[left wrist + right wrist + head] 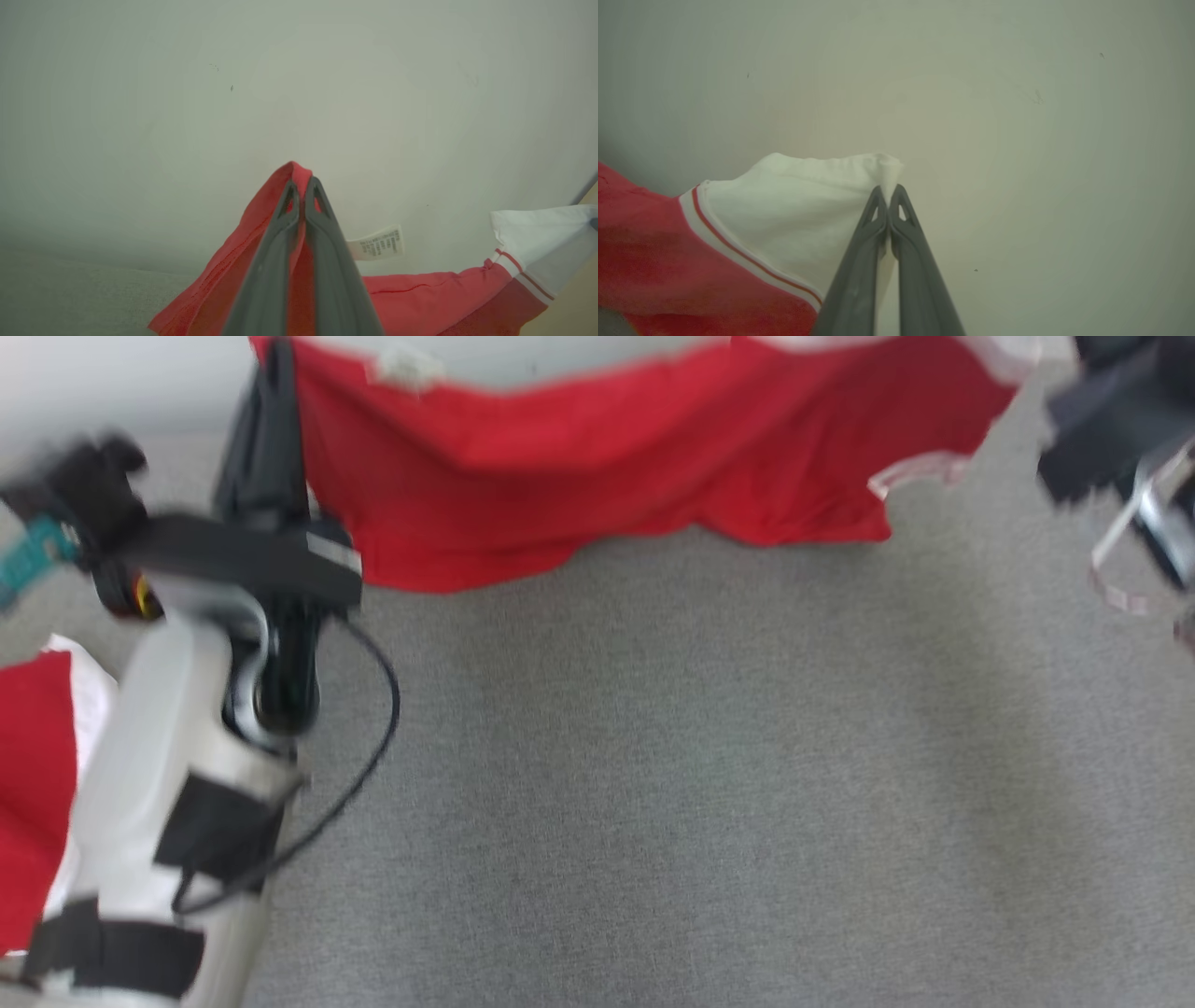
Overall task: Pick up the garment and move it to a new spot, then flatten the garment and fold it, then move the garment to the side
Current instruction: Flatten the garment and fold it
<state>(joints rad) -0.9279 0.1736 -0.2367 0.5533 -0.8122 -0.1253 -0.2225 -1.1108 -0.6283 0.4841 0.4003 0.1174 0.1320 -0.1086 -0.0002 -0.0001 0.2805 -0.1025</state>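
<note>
The garment (597, 467) is red with white sleeves and trim. It hangs stretched across the top of the head view, above the grey surface (672, 784). My left gripper (271, 373) is at its left end, and in the left wrist view the left gripper (301, 186) is shut on a red edge, with a white care label (376, 242) beside it. My right gripper (889, 196) is shut on a white part of the garment (798, 205). The right arm's dark wrist (1111, 420) shows blurred at the garment's right end.
A pale wall (299, 84) stands behind the garment. A red and white piece of cloth (33, 784) lies at the lower left, partly behind my pale left forearm (159, 784). A black cable (373, 737) loops off that forearm.
</note>
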